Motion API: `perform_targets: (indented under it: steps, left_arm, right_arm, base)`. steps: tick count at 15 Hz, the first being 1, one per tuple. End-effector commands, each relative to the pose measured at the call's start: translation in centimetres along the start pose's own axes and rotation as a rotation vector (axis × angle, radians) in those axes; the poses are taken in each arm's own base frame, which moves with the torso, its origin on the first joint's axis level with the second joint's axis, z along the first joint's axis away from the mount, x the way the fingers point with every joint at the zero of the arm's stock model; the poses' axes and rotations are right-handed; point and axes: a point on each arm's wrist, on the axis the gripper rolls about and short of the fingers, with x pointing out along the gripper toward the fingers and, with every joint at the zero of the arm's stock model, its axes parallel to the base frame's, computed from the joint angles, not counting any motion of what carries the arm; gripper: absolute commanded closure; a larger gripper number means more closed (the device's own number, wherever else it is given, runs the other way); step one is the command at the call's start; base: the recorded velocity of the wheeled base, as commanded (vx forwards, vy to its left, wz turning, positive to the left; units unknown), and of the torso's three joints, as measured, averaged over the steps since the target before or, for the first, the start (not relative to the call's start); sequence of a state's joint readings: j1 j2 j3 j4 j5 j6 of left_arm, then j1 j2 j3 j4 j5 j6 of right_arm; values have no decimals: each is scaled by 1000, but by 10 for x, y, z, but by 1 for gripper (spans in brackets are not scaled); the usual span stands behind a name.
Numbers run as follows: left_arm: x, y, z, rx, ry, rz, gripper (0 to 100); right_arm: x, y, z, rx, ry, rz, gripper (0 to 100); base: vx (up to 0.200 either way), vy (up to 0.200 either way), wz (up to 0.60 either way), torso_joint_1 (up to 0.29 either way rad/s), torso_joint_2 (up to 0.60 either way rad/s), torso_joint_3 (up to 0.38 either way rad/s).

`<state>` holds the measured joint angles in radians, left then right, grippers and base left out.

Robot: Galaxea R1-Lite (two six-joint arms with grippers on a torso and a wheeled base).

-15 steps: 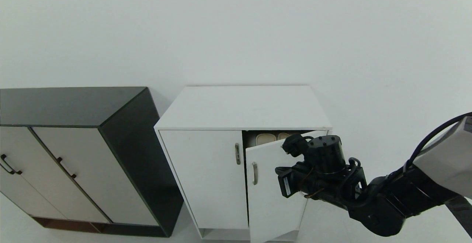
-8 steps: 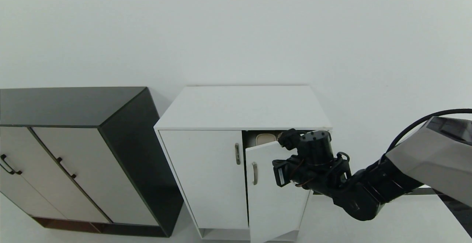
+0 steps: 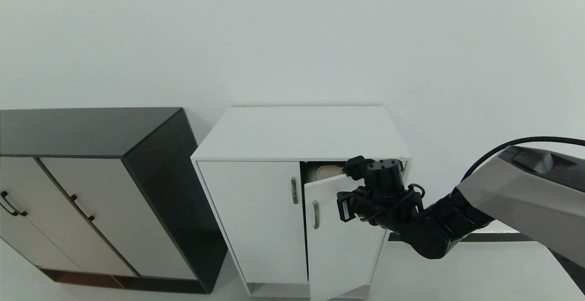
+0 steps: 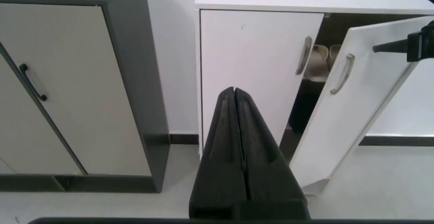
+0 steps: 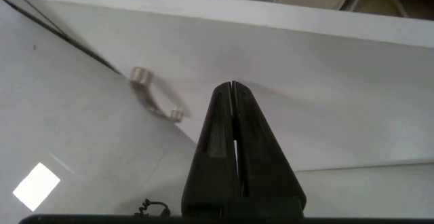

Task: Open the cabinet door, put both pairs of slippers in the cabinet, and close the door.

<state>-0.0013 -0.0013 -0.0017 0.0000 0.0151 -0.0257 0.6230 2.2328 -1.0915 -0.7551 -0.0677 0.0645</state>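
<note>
**A:** Where are the slippers (image 3: pixel 330 171)?

**B:** High inside the white cabinet (image 3: pixel 301 132). I see beige toes through the gap, but I can't tell whether both pairs are in.

**A:** And the door (image 3: pixel 340 237)?

**B:** The right door is ajar and the left one is shut. My right gripper (image 5: pixel 233 88) is at the outer face, beyond the handle (image 3: pixel 315 214), jaws pressed together. I reckon that makes a blunt pusher to swing it home. I can't confirm contact.

**A:** Left arm?

**B:** The left gripper (image 4: pixel 234 91) hangs low out front, jaws pressed together too, clear of the door's swing. The dark cabinet (image 3: pixel 91 132) alongside isn't involved.
</note>
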Motion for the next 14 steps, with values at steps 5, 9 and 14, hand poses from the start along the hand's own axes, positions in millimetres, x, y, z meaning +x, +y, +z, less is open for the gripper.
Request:
perform_targets:
  steps: [5, 9, 14]
  left_arm:
    - [0, 0, 0, 0, 1, 0, 100]
    - [0, 0, 0, 0, 1, 0, 100]
    - [0, 0, 0, 0, 1, 0, 100]
  right_arm:
    - [13, -8, 4, 8, -2, -18, 100]
    - [24, -10, 15, 10, -2, -26, 100]
    - [33, -18, 15, 17, 3, -43, 100]
  base:
    - [0, 0, 0, 0, 0, 0]
    - [0, 0, 0, 0, 0, 0]
    - [0, 0, 0, 0, 0, 0]
